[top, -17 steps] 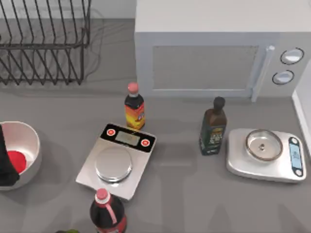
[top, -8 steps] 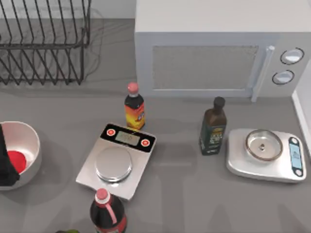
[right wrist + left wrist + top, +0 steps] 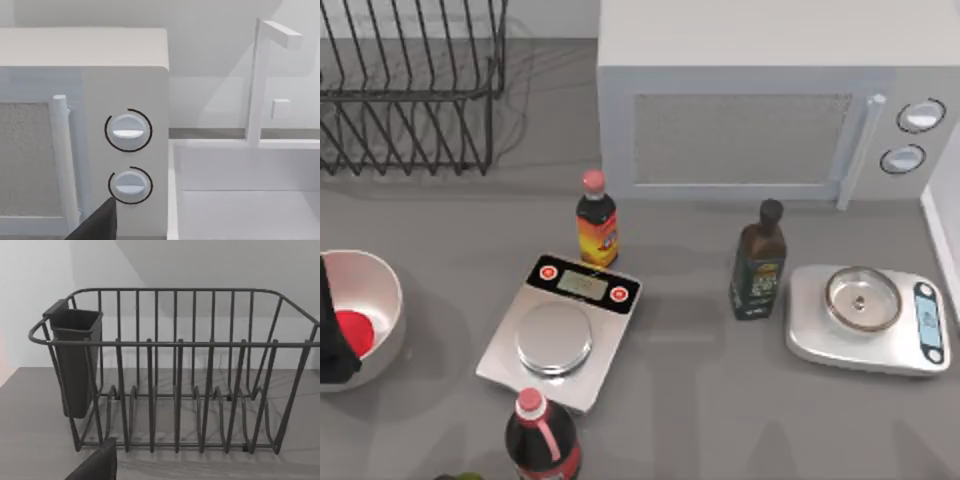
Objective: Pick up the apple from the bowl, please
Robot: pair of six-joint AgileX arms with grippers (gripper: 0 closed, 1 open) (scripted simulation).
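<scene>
Apple (image 3: 353, 331) sits in bowl (image 3: 380, 285) at frame's left edge, left gripper (image 3: 330, 345) over it; finger state cannot be told.

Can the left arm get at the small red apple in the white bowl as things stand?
Probably yes: the left hand already hangs over the white round bowl beside the small red apple, with nothing between them.

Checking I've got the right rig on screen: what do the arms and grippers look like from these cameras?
Little shows. In the top view, the left arm is a matte black, rounded shape at the table's left edge, over the white bowl with the red apple. Each wrist view shows a dark grey, flat-faced angular finger. No cables or markings are visible.
</scene>
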